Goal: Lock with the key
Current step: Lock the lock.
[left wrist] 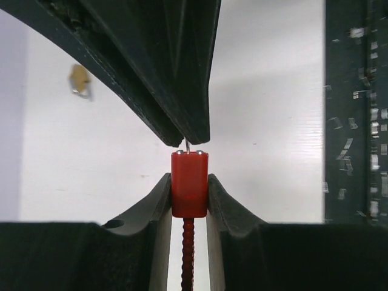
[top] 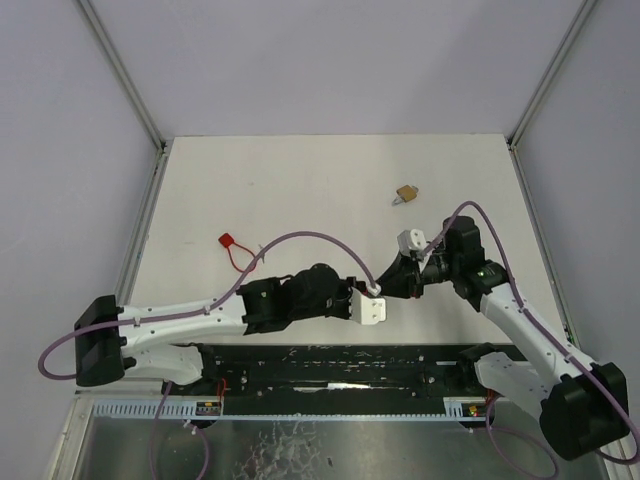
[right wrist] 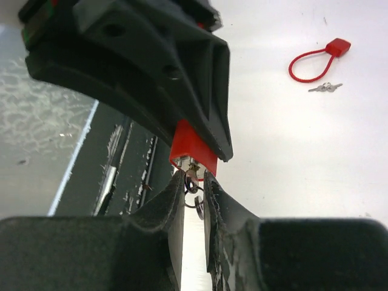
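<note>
Closest to the left wrist lens, the left gripper [left wrist: 189,179] pinches a red plastic lock body [left wrist: 189,189] between its two black curved fingers [left wrist: 159,203], one on each side face. The body stands upright in that view, and a red ribbed cable [left wrist: 188,257] runs down from it between the fingers.

The right gripper [right wrist: 194,180] meets it end on. Its fingers are pressed almost together on a small silver key [right wrist: 192,167] whose tip sits at the metal end face of the lock body. A wire key ring [right wrist: 193,199] hangs in the narrow gap between them. How deep the key sits cannot be told.

From above, the two grippers meet over the near part of the white table [top: 300,180], right of centre, with the lock held clear of the surface.

A second red cable lock [right wrist: 337,46] lies on the table well to the left, a pair of small loose keys [right wrist: 325,87] just beside its loop. A brass padlock [top: 405,193] lies farther back.
</note>
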